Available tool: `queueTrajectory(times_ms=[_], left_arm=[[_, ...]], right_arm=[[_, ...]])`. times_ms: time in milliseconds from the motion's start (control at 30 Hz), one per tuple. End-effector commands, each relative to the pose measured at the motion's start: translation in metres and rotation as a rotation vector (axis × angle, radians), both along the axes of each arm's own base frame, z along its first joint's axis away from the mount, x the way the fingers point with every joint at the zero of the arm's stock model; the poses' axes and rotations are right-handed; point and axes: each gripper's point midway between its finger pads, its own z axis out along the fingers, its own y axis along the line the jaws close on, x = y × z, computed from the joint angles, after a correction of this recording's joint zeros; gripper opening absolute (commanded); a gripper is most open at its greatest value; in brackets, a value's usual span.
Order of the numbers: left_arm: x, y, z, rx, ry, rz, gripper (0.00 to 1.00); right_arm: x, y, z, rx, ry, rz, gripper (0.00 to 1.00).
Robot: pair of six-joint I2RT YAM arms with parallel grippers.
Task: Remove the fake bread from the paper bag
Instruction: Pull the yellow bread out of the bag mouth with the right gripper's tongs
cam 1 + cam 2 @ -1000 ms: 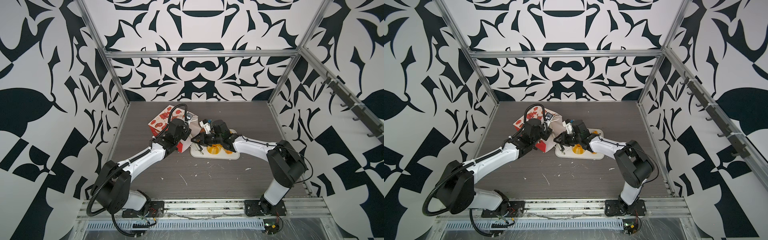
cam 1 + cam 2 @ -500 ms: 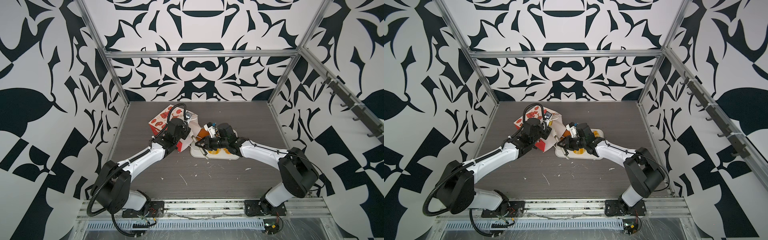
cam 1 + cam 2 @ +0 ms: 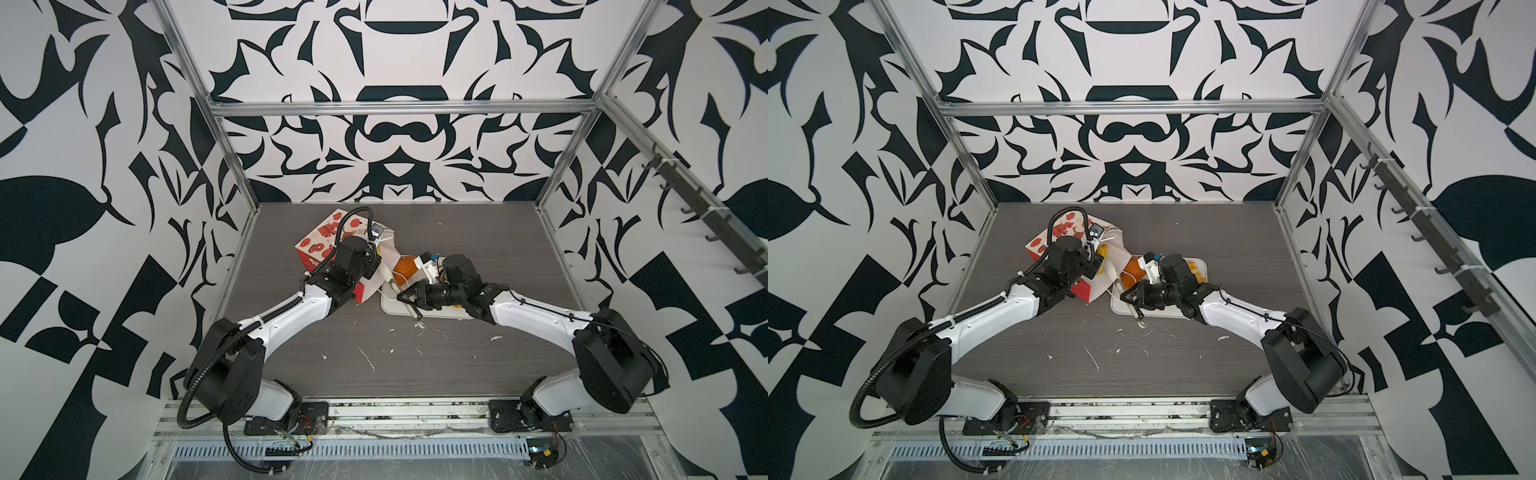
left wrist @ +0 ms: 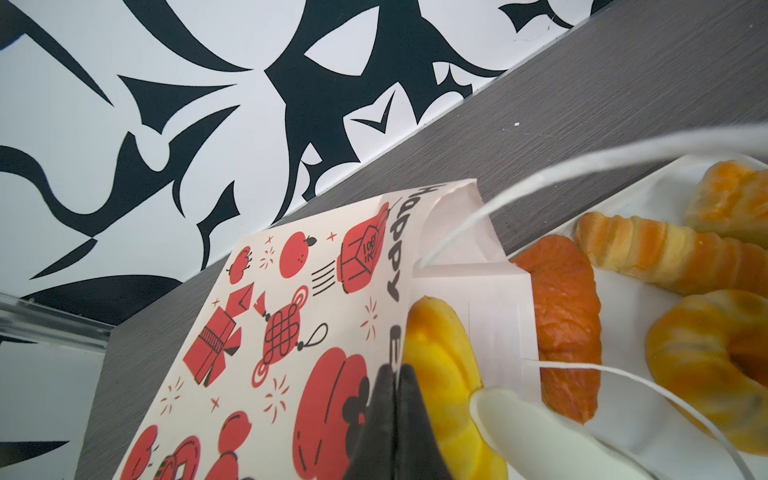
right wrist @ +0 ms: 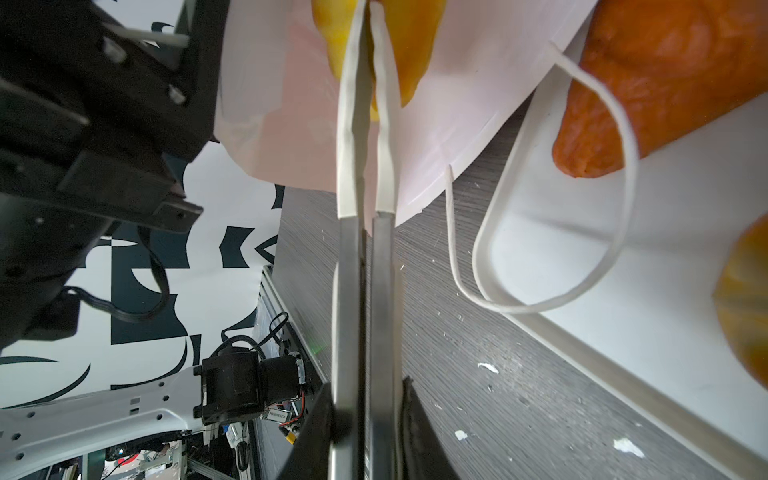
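Note:
The red-printed paper bag [image 4: 291,311] lies on its side at the back left of the table [image 3: 320,241]. My left gripper [image 4: 395,372] is shut on its rim by the mouth. A yellow piece of fake bread [image 4: 444,374] sticks out of the mouth [image 3: 1102,253]. My right gripper [image 5: 365,399] is shut on metal tongs [image 5: 361,291]. Their white tips [image 5: 365,104] are nearly together against that yellow piece; whether they pinch it I cannot tell. A brown-orange triangle [image 4: 561,324], a long twist [image 4: 665,257], a ring bun [image 4: 706,365] and a striped roll [image 4: 735,199] lie on the white tray [image 4: 623,419].
The tray [image 3: 392,307] sits right of the bag, touching its mouth. The bag's white cord handles [image 5: 582,270] drape over the tray's edge. White crumbs dot the grey table [image 3: 374,361] in front. Patterned walls and metal posts enclose the table on three sides.
My right arm has swung its elbow out to the right and moved the tongs level, away from the bag's mouth. The left gripper has stayed shut on the bag.

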Motion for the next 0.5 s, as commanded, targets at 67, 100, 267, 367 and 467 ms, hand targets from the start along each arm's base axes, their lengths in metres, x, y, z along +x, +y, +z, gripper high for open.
queueTrajectory(times_ms=[67, 100, 267, 367, 467], left_arm=[[0.007, 0.003, -0.001, 0.000, -0.018, 0.023, 0.00], [0.007, 0.004, 0.000, 0.001, -0.020, 0.028, 0.00], [0.011, 0.015, 0.000, 0.002, -0.026, 0.070, 0.00], [0.016, 0.025, 0.002, -0.006, -0.029, 0.101, 0.00], [0.020, 0.033, 0.000, -0.011, -0.023, 0.123, 0.00]], right_arm=[[0.001, -0.001, 0.031, 0.072, -0.092, 0.009, 0.08], [-0.001, -0.003, 0.030, 0.071, -0.088, 0.006, 0.08], [-0.013, -0.015, 0.029, 0.044, -0.078, 0.008, 0.08], [-0.020, -0.021, 0.031, 0.038, -0.083, 0.009, 0.08], [-0.025, -0.025, 0.036, 0.048, -0.103, 0.010, 0.08]])
